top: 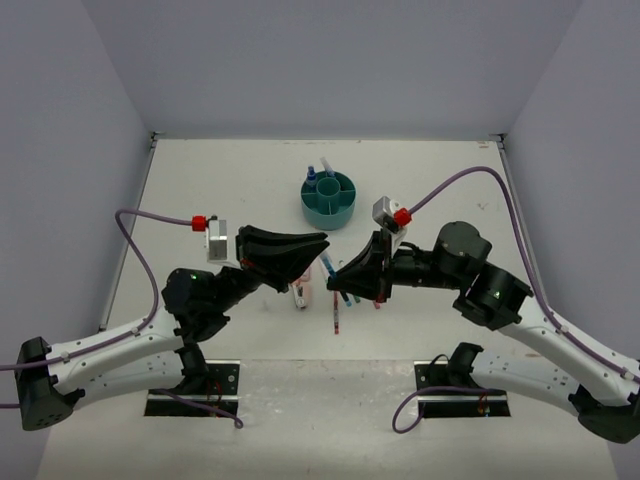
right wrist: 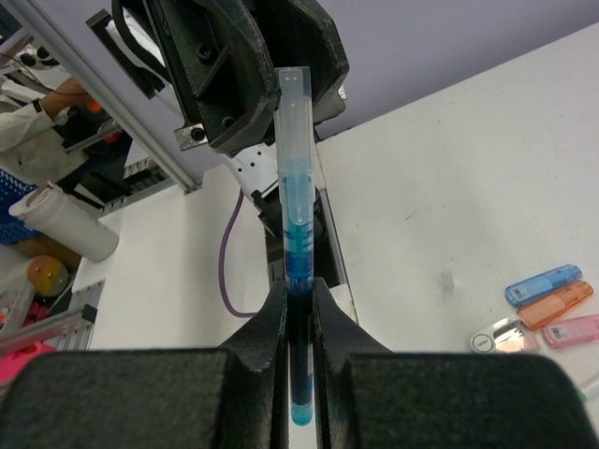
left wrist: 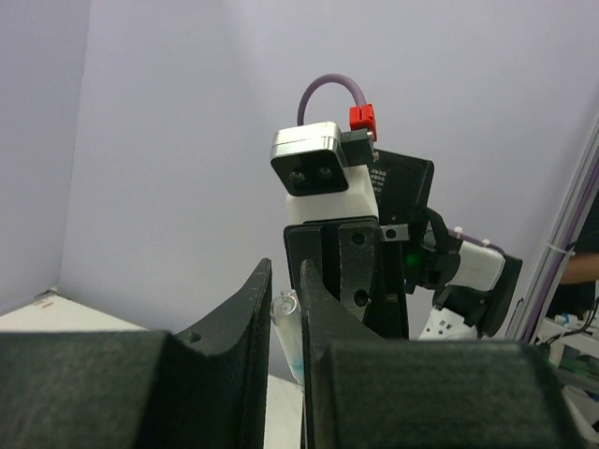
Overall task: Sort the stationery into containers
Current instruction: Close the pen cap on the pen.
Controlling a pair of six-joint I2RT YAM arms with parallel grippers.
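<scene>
Top: teal organiser (top: 325,216) sits mid-table (top: 200,180). Left gripper (top: 320,243) and right gripper (top: 331,276) tips are close together in front of it.
Left wrist: fingers nearly together, blue pen (left wrist: 286,332) end in the slit; grip cannot be told.
Right wrist: gripper pinches the blue pen; markers (right wrist: 556,304) lie on the table.

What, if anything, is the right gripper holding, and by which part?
A blue pen, clamped around its middle by the right gripper; the clear end sticks out towards the left gripper.
</scene>
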